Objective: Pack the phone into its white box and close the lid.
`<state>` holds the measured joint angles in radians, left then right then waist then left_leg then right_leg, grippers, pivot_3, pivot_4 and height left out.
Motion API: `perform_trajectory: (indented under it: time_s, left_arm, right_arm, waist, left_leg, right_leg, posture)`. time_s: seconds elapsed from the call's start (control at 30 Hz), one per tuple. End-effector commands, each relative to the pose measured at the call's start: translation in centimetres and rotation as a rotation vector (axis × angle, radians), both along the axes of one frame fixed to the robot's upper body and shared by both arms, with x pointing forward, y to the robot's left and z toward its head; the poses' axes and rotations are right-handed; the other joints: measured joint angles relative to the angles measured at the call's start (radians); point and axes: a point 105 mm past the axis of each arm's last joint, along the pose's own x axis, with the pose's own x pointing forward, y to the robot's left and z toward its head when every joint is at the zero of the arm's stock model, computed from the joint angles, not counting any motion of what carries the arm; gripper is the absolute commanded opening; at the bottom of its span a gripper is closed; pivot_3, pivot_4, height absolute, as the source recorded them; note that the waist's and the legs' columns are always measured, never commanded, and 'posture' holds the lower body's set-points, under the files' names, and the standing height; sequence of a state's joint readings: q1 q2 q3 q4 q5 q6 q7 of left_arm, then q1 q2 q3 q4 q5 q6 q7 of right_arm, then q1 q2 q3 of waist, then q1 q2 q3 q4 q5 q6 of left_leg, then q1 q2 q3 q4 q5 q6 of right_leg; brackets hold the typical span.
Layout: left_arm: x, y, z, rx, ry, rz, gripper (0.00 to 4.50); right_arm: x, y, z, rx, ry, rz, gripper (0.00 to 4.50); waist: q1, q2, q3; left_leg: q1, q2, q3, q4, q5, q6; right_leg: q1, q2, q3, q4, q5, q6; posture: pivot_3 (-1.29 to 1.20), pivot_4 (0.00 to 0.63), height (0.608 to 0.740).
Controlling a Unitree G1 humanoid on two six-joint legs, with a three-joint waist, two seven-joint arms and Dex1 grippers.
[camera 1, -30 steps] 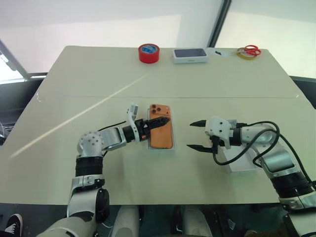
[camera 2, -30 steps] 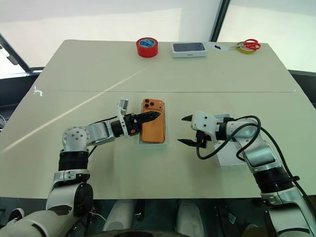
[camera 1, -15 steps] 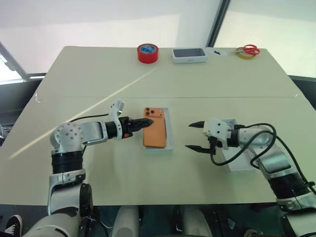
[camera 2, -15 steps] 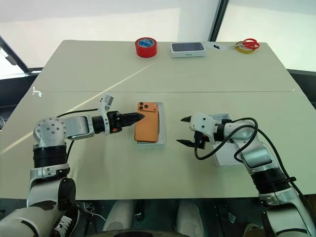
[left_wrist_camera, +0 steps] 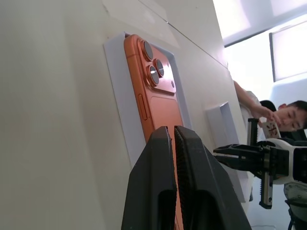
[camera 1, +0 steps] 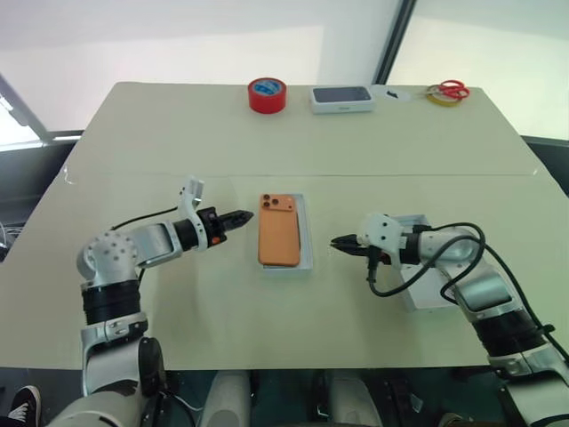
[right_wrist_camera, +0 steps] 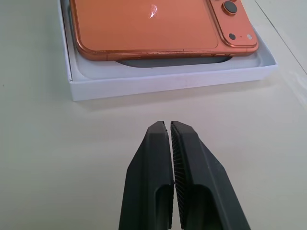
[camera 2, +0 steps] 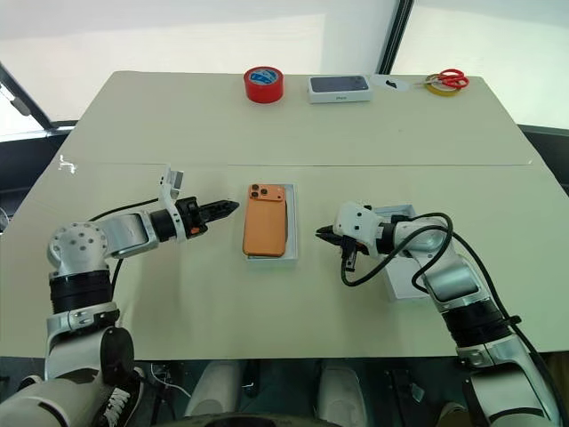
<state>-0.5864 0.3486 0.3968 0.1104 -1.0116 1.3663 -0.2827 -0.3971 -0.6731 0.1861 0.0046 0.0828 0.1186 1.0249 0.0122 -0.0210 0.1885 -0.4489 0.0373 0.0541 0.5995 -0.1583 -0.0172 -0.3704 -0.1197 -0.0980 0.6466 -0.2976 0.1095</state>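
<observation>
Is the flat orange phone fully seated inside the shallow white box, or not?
Not fully. The flat orange phone lies skewed on the shallow white box, overhanging one wall and leaving an inner strip bare.

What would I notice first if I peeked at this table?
The flat orange phone lying crookedly on the shallow white box at the table's middle, one long edge propped on the wall. The shut left hand and shut right hand point at it from either side. A red tape roll sits far back.
</observation>
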Motion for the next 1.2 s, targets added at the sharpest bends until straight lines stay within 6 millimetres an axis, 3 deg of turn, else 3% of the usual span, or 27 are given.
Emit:
perform_trajectory:
  time_s: [0.03, 0.23, 0.3, 0.43, 0.5, 0.57, 0.67, 0.97, 1.2]
  left_arm:
    - [0.4, 0.6, 1.4, 0.047, -0.089, 0.037, 0.05]
    - [0.3, 0.5, -0.7, 0.356, -0.246, -0.005, 0.05]
    - [-0.1, -0.1, -1.5, 0.345, -0.226, -0.039, 0.05]
    - [-0.2, -2.4, -2.8, 0.355, -0.226, -0.099, 0.05]
    - [0.0, -4.6, -3.2, 0.345, -0.233, -0.139, 0.05]
    - [-0.1, -6.9, -2.7, 0.317, -0.262, -0.187, 0.05]
    - [-0.6, -9.0, -1.4, 0.265, -0.286, -0.236, 0.05]
    - [-1.3, -7.6, -2.7, 0.324, -0.262, -0.247, 0.05]
    - [-1.0, -9.1, -4.4, 0.358, -0.264, -0.279, 0.05]
  right_arm:
    - [0.7, 0.3, 1.3, 0.003, -0.074, -0.006, 0.0]
    - [1.7, 0.1, 0.3, -0.069, -0.113, -0.045, 0.0]
    - [1.7, 0.5, 0.0, -0.075, -0.116, -0.038, 0.0]
    - [1.7, 0.8, -0.7, -0.11, -0.124, -0.021, 0.0]
    - [1.7, 0.9, -0.9, -0.124, -0.128, -0.012, 0.0]
    - [1.8, 0.9, -0.9, -0.131, -0.134, -0.007, 0.0]
    - [1.9, 0.8, -1.0, -0.139, -0.135, -0.008, 0.0]
    - [1.8, -1.4, -1.6, -0.191, -0.138, -0.054, 0.0]
    - [0.8, -2.1, -1.4, -0.2, -0.095, -0.029, 0.0]
  waist:
    - [0.0, 0.0, 0.0]
    - [0.001, 0.0, 0.0]
    - [0.001, 0.0, 0.0]
    - [0.002, 0.0, 0.0]
    - [0.003, 0.0, 0.0]
    - [0.004, 0.0, 0.0]
    - [0.001, 0.0, 0.0]
    - [0.003, 0.0, 0.0]
    - [0.009, 0.0, 0.0]
  left_leg:
    - [0.0, 0.0, 0.0, 0.0, 0.0, 0.0]
    - [0.0, 0.0, 0.004, -0.001, 0.0, 0.0]
    - [0.0, 0.0, 0.004, -0.001, 0.0, -0.001]
    - [-0.001, 0.0, 0.003, -0.001, 0.0, 0.0]
    - [-0.001, 0.0, 0.003, -0.001, 0.0, 0.0]
    - [-0.001, 0.0, 0.003, 0.0, 0.0, 0.0]
    - [-0.001, 0.0, 0.003, 0.001, 0.0, 0.0]
    - [0.0, 0.0, 0.003, 0.001, 0.0, 0.0]
    - [0.0, 0.0, 0.002, 0.001, 0.0, 0.0]
  right_leg:
    - [0.0, 0.0, 0.0, 0.0, 0.0, 0.0]
    - [-0.001, 0.0, 0.0, 0.0, 0.0, 0.0]
    - [-0.001, 0.0, 0.0, 0.0, 0.0, 0.0]
    - [-0.002, 0.0, 0.001, 0.0, 0.0, 0.0]
    - [-0.001, 0.0, 0.001, 0.0, 0.0, 0.0]
    - [-0.001, 0.0, 0.0, 0.0, 0.0, 0.0]
    - [0.0, 0.0, 0.0, 0.0, 0.0, 0.0]
    - [0.0, 0.0, 0.0, 0.0, 0.0, 0.0]
    - [0.002, 0.0, 0.0, 0.0, 0.0, 0.0]
  posture:
    - [0.0, 0.15, 0.74]
    - [0.0, 0.15, 0.74]
    - [0.0, 0.15, 0.74]
    - [0.0, 0.15, 0.74]
    - [0.0, 0.15, 0.74]
    - [0.0, 0.15, 0.74]
    - [0.0, 0.15, 0.74]
    - [0.0, 0.15, 0.74]
    - [0.0, 0.15, 0.74]
